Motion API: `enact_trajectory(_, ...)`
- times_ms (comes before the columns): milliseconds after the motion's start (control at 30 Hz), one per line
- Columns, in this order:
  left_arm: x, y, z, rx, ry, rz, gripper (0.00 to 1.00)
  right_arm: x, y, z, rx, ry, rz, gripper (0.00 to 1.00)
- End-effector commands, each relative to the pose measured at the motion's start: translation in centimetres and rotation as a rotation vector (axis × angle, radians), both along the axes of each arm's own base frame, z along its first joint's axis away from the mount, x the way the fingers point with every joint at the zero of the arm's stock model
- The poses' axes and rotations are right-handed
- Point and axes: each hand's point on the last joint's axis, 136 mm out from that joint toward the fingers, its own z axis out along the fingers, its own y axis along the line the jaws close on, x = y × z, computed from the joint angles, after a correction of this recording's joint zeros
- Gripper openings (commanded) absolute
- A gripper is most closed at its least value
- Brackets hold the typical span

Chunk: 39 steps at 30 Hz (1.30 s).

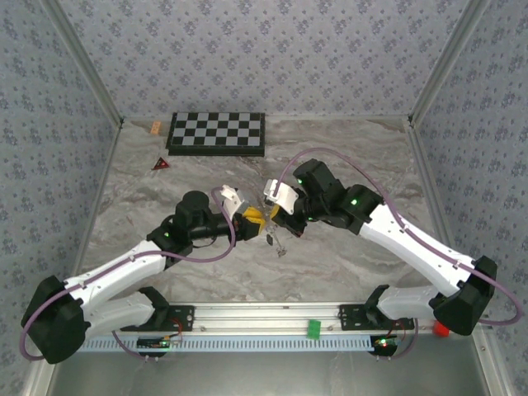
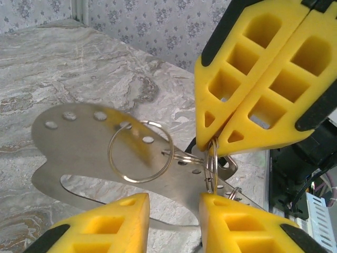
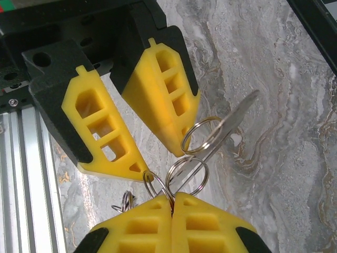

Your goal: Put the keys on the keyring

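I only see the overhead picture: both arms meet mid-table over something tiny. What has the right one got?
Observer: The right gripper has its jaws shut on a thin wire ring, pinched at the tips.
Visitor: Just one ring?
Observer: No. A larger keyring appears chained to it, in front of a flat silver piece with a row of holes.
Visitor: And the left arm?
Observer: The left gripper has its jaws apart, with that flat piece showing in the gap.
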Motion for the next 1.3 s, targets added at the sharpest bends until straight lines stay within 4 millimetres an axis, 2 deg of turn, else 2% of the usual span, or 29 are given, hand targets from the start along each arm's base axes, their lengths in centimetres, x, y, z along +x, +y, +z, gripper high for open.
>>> enact_trajectory(0,-0.7,-0.5,3.3,-0.068,-0.079,-0.052,0.29,0.0,0.1,0.3,-0.017,-0.013,0.008,0.00)
enact_trajectory(567,-0.9,-0.2,3.9,-0.084,-0.097,-0.049,0.27,0.1,0.6,0.2,-0.025,-0.016,0.008,0.00)
enact_trajectory(800,-0.6,-0.6,3.3,-0.063,-0.074,-0.053,0.26,-0.6,1.1,0.3,-0.023,-0.020,0.037,0.00)
enact_trajectory(900,-0.7,-0.9,3.3,-0.063,-0.067,-0.068,0.25,-0.8,1.2,0.3,-0.025,-0.022,0.043,0.00)
enact_trajectory(1000,-0.7,-0.9,3.1,-0.058,-0.065,-0.072,0.17,-0.8,1.3,0.2,-0.027,-0.025,0.046,0.00)
enact_trajectory(1200,-0.9,-1.1,2.9,-0.048,-0.058,-0.092,0.17,-0.8,1.4,0.3,-0.027,-0.028,0.048,0.00)
enact_trajectory(1267,-1.1,-1.3,2.8,-0.040,-0.052,-0.107,0.13,-0.8,1.4,0.4,-0.026,-0.028,0.049,0.00)
